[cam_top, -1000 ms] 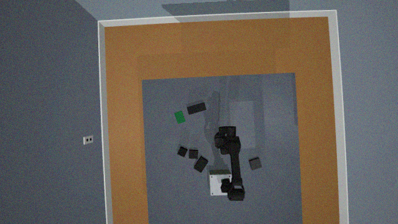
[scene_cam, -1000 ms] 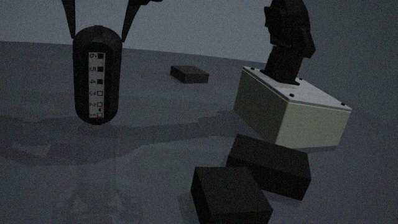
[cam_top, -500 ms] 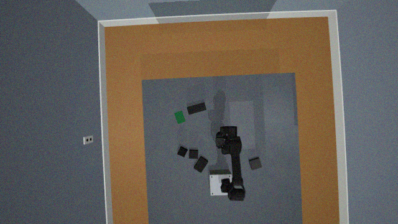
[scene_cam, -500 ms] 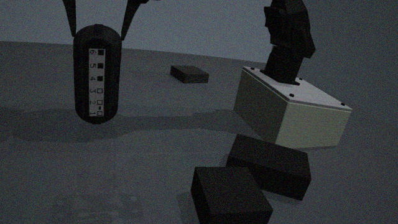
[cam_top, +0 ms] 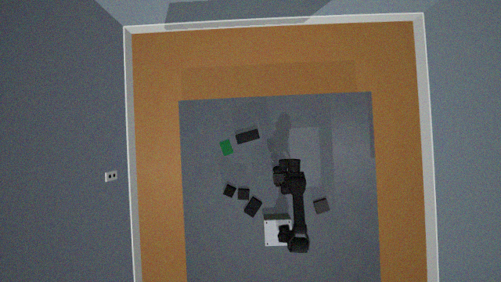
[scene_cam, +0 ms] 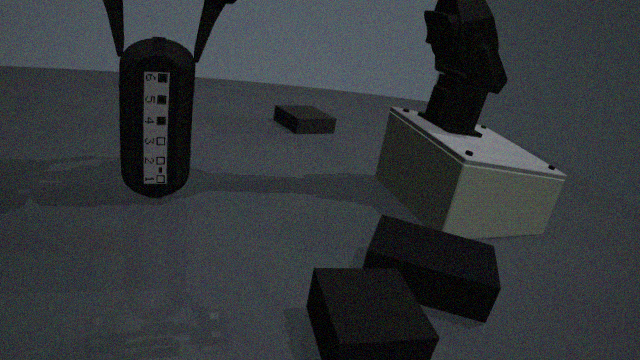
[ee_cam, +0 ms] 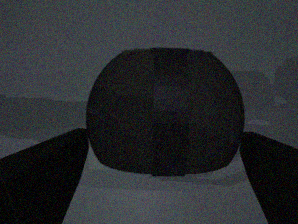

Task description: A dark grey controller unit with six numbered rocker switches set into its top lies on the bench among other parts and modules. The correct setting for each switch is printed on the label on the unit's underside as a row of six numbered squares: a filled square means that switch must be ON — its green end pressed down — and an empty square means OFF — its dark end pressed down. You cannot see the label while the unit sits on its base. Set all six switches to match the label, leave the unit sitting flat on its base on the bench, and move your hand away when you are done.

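The dark grey controller unit (scene_cam: 131, 125) (ee_cam: 120, 110) is held upright on its end, its underside facing the exterior camera. Its label (scene_cam: 156, 130) shows squares 4, 5 and 6 filled and squares 1, 2 and 3 empty; a small dark mark sits between squares 1 and 2. My gripper (scene_cam: 158, 56) (ee_cam: 165, 140) is shut on the unit, one finger on each side near its upper end. In the wrist view the unit fills the gap between the fingers. The rocker switches cannot be made out in any view.
A pale box (cam_top: 271, 235) (scene_cam: 505, 200) stands under the arm's base. Dark blocks (cam_top: 253, 207) (scene_cam: 435, 265) (cam_top: 243, 193) (scene_cam: 375, 305) (cam_top: 229, 190) lie near it. A long dark block (cam_top: 247, 136) and a green block (cam_top: 226, 147) lie farther off; a grey block (cam_top: 321, 206) (scene_cam: 312, 121) lies opposite.
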Robot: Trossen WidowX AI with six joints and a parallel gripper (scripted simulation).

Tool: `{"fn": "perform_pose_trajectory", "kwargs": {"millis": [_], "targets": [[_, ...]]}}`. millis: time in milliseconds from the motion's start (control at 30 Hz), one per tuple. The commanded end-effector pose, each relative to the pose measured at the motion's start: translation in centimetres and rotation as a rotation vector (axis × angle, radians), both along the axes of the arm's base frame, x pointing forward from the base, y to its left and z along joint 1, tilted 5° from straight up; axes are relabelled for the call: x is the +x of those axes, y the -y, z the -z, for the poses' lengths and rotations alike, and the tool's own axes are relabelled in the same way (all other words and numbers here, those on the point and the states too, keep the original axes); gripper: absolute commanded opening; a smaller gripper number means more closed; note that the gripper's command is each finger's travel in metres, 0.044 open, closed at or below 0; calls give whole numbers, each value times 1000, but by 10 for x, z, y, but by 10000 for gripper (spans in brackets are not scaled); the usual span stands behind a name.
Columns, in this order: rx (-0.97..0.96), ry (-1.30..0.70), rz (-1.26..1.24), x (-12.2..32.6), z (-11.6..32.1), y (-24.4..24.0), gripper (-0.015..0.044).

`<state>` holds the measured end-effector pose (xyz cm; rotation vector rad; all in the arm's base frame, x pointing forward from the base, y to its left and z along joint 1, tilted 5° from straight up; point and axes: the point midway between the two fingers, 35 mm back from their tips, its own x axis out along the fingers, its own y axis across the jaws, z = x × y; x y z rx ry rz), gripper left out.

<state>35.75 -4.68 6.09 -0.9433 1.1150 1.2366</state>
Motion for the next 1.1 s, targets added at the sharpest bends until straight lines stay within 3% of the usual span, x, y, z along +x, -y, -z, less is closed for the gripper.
{"fn": "perform_pose_trajectory", "kwargs": {"millis": [0, 1067], "targets": [[-21, -7, -2, -1, 2, 6, 335], [-94, -15, -5, -4, 6, 30, 335]]}}
